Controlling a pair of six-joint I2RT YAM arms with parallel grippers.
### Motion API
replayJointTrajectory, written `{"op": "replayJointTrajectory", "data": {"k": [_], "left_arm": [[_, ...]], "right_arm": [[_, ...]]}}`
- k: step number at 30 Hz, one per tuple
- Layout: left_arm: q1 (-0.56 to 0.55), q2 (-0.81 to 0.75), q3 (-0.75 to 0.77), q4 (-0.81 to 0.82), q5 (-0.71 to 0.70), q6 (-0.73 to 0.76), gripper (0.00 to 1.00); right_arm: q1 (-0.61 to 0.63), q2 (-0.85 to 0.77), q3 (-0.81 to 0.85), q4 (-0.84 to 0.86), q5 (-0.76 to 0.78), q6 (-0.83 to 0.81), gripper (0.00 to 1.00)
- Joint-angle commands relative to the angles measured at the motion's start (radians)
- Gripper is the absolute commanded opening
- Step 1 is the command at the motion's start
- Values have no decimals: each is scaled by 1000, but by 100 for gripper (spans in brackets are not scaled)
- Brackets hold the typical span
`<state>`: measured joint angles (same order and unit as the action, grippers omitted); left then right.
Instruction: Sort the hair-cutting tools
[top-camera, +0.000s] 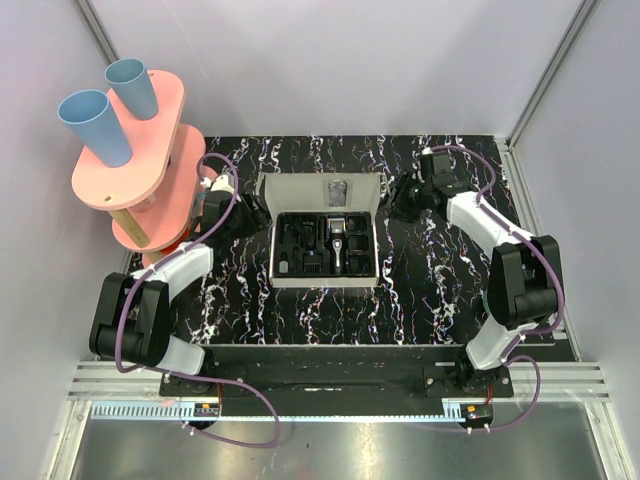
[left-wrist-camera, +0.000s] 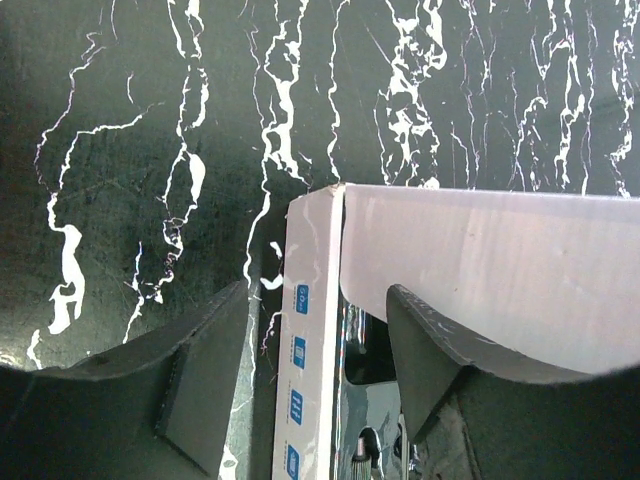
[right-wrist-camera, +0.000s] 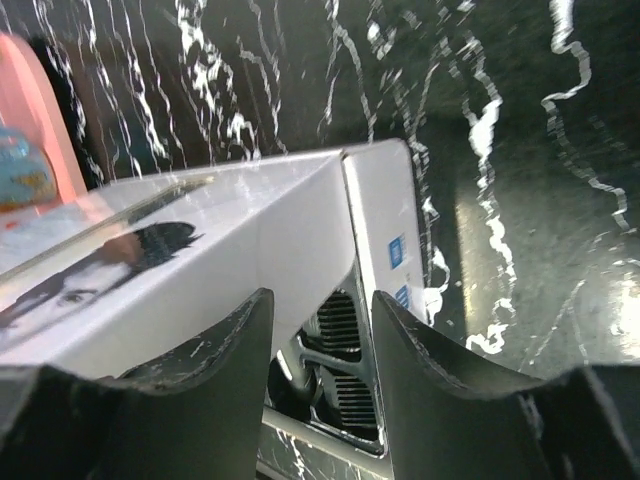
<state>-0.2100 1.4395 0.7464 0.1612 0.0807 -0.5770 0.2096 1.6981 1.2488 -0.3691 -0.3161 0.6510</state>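
Top external: holdings

Slim black clipper with grey head (top-camera: 341, 247) and small black plastic comb attachments (top-camera: 300, 250): seated in black moulded tray (top-camera: 288, 224) of white cardboard box (top-camera: 325, 283). My left gripper (left-wrist-camera: 318, 300), right gripper (right-wrist-camera: 320, 298): jaws apart, at box's rear corners.

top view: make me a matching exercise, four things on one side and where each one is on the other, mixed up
Things:
1. blue cups
2. box
3. clipper
4. right tool

Places:
a. lying in the black tray
b. on the pink stand, far left
c. lid open, in the middle of the table
d. open, by the right side of the box

Pairs: 1-b, 2-c, 3-a, 4-d
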Motion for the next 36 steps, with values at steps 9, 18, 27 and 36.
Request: {"op": "replayJointTrajectory", "data": {"k": [9, 18, 27, 36], "left_arm": [[-8, -74, -54, 80, 34, -9, 60], [-6, -91, -104, 93, 34, -14, 60], [-6, -128, -137, 14, -79, -20, 59], [-8, -246, -29, -429, -423, -184, 59]], "right_arm": [[77, -70, -101, -42, 46, -16, 51], [77, -101, -89, -79, 137, -27, 52], [76, -222, -31, -93, 304, -22, 53], [131, -322, -66, 67, 63, -143, 53]]}}
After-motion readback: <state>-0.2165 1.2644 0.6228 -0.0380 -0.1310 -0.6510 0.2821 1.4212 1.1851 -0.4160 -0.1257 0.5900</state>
